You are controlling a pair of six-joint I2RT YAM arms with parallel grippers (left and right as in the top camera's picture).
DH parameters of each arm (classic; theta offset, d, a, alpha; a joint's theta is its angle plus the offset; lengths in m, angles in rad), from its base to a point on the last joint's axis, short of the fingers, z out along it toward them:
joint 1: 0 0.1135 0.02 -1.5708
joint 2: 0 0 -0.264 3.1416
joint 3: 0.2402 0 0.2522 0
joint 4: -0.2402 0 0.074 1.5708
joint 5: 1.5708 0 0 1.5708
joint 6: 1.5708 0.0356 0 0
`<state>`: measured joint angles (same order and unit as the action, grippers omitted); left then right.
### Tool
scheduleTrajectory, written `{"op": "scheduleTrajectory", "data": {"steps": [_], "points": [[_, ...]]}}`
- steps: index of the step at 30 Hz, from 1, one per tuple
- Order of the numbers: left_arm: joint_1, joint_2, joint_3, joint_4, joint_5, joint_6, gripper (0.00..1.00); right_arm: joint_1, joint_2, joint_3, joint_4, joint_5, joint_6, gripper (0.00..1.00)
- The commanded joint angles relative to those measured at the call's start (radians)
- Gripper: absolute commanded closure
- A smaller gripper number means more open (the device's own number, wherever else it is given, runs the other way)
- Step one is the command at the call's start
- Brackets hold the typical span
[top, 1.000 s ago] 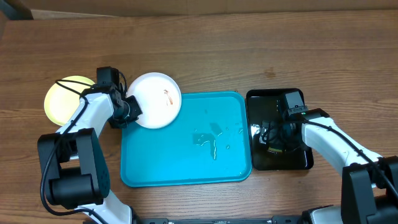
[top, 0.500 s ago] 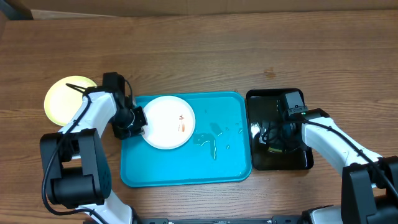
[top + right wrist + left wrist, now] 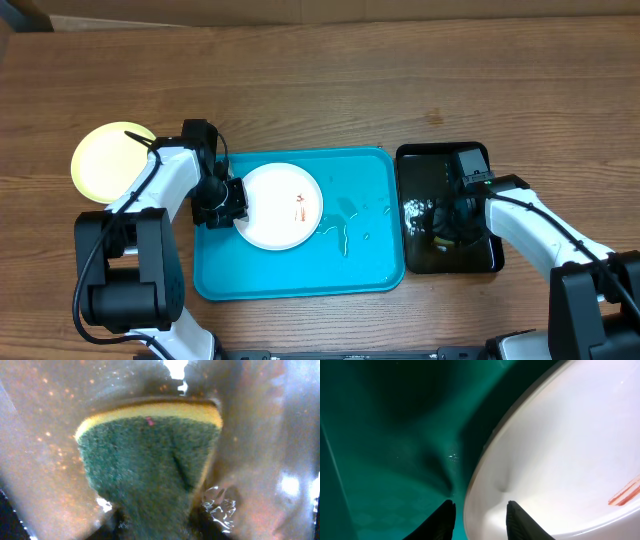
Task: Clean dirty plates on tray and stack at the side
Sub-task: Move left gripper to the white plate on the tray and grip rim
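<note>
A round white shallow plate (image 3: 283,205) lies flat inside the large turquoise-blue rectangular plastic tray (image 3: 300,275). It sits in the tray's left half, toward 9 o'clock, with small orange-brown smears (image 3: 299,206) just right of its centre. The left tool (image 3: 232,200) is at the plate's 9 o'clock edge. In the left wrist view its two dark fingers (image 3: 444,517) straddle the rim. A sliver of tray shows between the outer finger and the plate, so the tool is parted and not pinching. A thin puddle of water (image 3: 340,228) glistens on the tray floor at the plate's 4 o'clock. A pale yellow-green round plate (image 3: 100,160) rests on the wooden tabletop (image 3: 400,80), at about 10 o'clock from the tray and apart from it. At the tray's 3 o'clock, just beside it, stands a smaller glossy black tray (image 3: 425,165). The right tool (image 3: 442,222) reaches down into it, closing on a yellow foam sponge with a green scouring face (image 3: 145,465), which creases between the fingers.
</note>
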<state>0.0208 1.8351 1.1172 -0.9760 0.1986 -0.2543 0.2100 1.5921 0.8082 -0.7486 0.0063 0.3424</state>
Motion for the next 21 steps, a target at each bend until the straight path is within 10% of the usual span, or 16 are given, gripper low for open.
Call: {"op": "scheduleTrajectory", "data": {"steps": [1,3,5,6,12,16,17,18,19,21], "points": [[-0.003,0.015,-0.004,0.007,0.0,0.024,0.64,-0.005,-0.01,-0.025,0.004,0.001,0.021,0.96],[-0.003,0.015,-0.004,0.009,0.001,0.024,0.64,-0.005,-0.01,-0.027,0.003,0.001,0.021,0.96],[-0.003,0.015,-0.004,0.011,0.001,0.023,0.59,-0.005,-0.01,-0.029,0.002,0.001,0.021,0.3],[-0.003,0.015,-0.004,0.011,0.001,0.023,0.59,-0.005,-0.01,-0.029,-0.001,0.001,0.021,0.24],[-0.003,0.015,-0.004,0.008,0.001,0.023,0.57,-0.003,-0.01,-0.035,-0.047,0.0,0.021,0.88],[-0.003,0.015,-0.004,0.019,0.001,0.023,0.57,-0.003,-0.01,-0.04,0.012,0.043,0.021,0.96],[-0.003,0.015,-0.004,0.02,0.001,0.023,0.56,-0.003,-0.01,-0.04,0.036,0.059,0.021,0.75],[-0.003,0.015,-0.004,0.02,0.001,0.023,0.56,-0.003,-0.01,-0.04,0.056,0.069,0.021,0.23],[-0.003,0.015,-0.004,0.019,0.001,0.023,0.55,-0.003,-0.01,-0.04,0.094,0.076,0.021,0.0],[-0.003,0.015,-0.004,0.02,0.001,0.023,0.54,-0.003,-0.01,-0.04,0.138,0.08,0.021,0.0]]}}
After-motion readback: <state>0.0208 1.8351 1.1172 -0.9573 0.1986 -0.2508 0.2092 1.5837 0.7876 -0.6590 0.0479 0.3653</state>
